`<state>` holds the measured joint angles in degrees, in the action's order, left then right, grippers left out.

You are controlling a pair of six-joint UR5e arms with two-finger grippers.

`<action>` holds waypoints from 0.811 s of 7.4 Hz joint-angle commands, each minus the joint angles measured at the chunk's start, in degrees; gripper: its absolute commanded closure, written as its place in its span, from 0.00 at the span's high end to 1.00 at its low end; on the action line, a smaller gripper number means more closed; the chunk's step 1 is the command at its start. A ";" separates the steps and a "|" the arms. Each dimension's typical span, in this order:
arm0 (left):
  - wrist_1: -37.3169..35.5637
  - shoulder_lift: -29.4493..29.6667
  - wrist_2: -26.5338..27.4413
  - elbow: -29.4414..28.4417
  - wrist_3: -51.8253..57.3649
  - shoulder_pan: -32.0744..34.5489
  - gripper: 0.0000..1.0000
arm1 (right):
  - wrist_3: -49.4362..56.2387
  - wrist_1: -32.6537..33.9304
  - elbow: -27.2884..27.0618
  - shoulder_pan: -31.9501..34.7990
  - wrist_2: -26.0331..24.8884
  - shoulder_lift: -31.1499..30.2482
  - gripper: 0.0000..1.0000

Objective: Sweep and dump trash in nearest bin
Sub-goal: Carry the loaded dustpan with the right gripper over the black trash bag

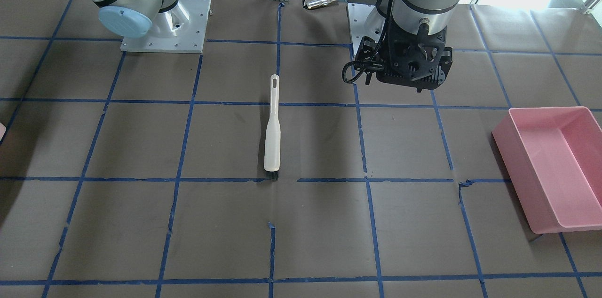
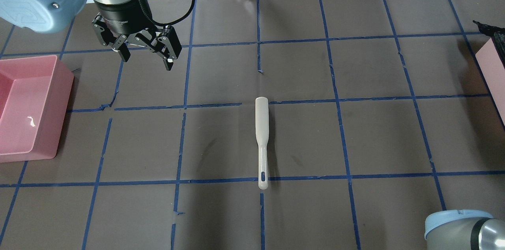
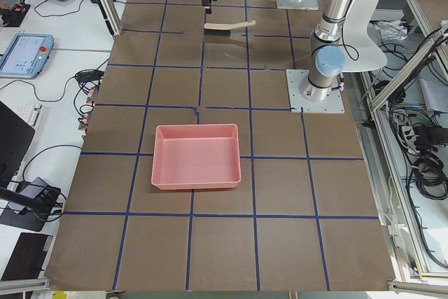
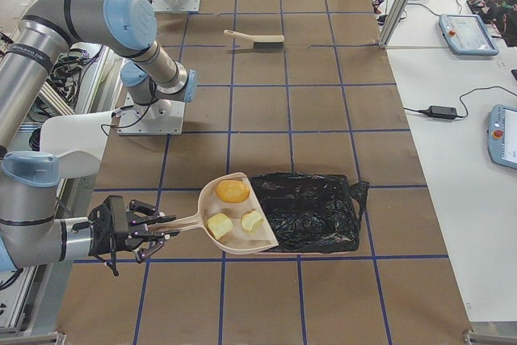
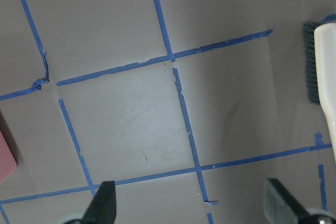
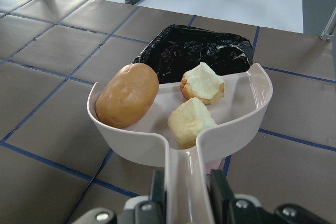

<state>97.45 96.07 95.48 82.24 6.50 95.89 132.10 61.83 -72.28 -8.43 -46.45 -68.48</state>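
The trash lies in a cream dustpan (image 6: 252, 103): an orange-tan potato-shaped piece (image 6: 127, 95) and two pale chunks (image 6: 202, 82) (image 6: 191, 121). My right gripper (image 6: 186, 184) is shut on the dustpan's handle. The pan's front lip is at the edge of a bin lined with a black bag (image 6: 199, 51). The exterior right view shows the same pan (image 4: 242, 240), bin (image 4: 311, 209) and right gripper (image 4: 153, 232). My left gripper (image 2: 146, 58) is open and empty, above the table between the pink bin (image 2: 27, 108) and the white brush (image 2: 262, 141).
The brush (image 1: 272, 131) lies flat near the table's middle, bristles away from the robot; its bristle end shows in the left wrist view (image 5: 325, 77). The pink bin (image 1: 555, 166) stands at the table's end on my left. Blue tape lines grid the brown table.
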 commanded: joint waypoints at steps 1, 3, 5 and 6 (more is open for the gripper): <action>-0.07 0.00 0.06 -0.06 0.00 0.00 1.00 | -3.06 0.83 1.61 2.09 -0.31 -1.12 0.00; -0.07 0.09 0.06 -0.15 0.00 0.00 1.00 | -7.37 5.03 1.88 4.63 -0.75 -2.27 0.00; -0.07 0.09 -0.03 -0.06 0.00 0.00 1.00 | -10.35 8.90 1.79 5.34 -0.75 -2.27 0.00; -0.07 0.09 -0.03 -0.06 0.00 0.09 1.00 | -11.41 10.92 1.79 5.96 -1.27 -2.27 0.00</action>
<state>97.38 96.14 95.48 82.17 6.50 95.91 122.45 70.04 -70.49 -3.22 -47.30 -70.71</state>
